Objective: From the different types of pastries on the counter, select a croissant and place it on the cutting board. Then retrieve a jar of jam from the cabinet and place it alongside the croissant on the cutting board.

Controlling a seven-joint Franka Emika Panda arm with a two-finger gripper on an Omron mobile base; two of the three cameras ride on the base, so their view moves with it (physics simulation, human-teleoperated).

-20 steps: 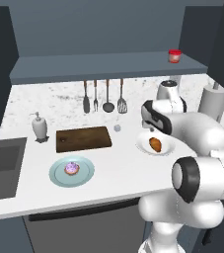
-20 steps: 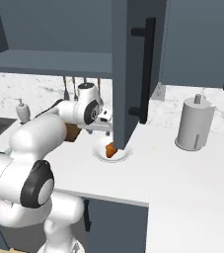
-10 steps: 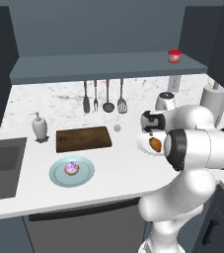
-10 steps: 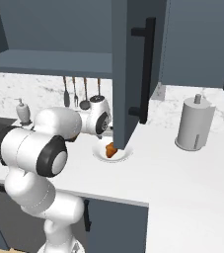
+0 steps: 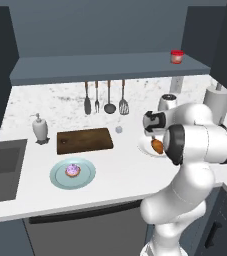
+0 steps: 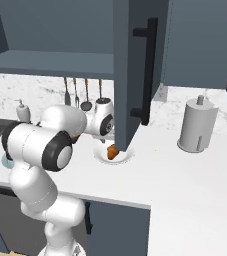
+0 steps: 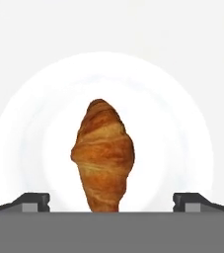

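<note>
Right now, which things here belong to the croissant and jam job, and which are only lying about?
For the job: croissant on its white plate, cutting board, jar of jam, cabinet, counter.

Lying about: frosted pastry, blue plate, soap dispenser, hanging utensils, paper towel roll.

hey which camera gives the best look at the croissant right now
The hand view: the croissant lies whole on its white plate, flaky layers plain, between the open fingertips. In the left base view the arm hides only its edge. In the right base view the cabinet door covers part of it.
</note>
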